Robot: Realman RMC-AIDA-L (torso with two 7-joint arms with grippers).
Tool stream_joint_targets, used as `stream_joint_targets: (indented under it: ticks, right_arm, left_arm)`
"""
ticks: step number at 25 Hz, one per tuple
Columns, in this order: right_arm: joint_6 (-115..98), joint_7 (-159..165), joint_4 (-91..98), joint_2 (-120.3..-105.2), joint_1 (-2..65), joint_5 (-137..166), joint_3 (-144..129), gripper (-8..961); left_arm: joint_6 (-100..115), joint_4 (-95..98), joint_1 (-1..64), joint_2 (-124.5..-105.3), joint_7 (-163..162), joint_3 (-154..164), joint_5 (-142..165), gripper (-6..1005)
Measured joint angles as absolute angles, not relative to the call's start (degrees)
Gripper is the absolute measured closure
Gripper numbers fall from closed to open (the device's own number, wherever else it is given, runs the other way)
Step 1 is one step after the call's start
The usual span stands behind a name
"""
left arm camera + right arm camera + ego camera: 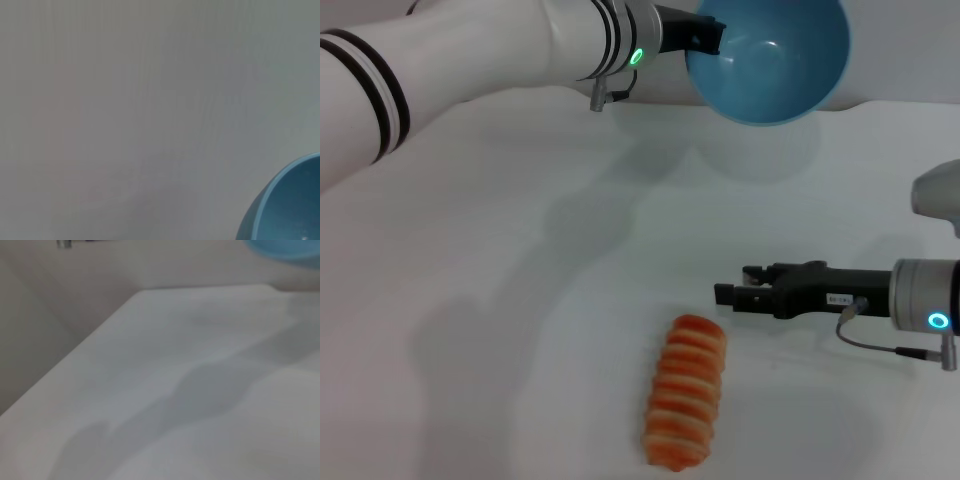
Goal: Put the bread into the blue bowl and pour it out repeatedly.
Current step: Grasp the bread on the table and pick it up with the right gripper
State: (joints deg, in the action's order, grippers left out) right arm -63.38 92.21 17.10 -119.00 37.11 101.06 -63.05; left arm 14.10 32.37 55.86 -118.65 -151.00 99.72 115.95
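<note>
Holding blue bowl (770, 60) up high at far side, left gripper (705, 38) clamped on bowl rim. Bowl tipped, open side facing near, nothing inside. Bread (685, 392) lying on white table (520, 300), near edge, ridged side up. Right gripper (725, 294) low over table, just right of bread's far end, not touching it. Fingers open, holding nothing.

Tilted blue bowl (770, 60) (empty), bread (685, 392) below
</note>
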Motion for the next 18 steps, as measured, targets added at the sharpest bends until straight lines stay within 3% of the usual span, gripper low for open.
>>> stream_joint_targets:
  ticks: [18]
  right_arm:
    - [-60.5, 94.1, 9.2, -119.78, 41.0, 97.9, -64.7, 334]
  left_arm:
    - [13.2, 35.7, 53.2, -118.74, -151.5, 102.9, 115.7, 1001]
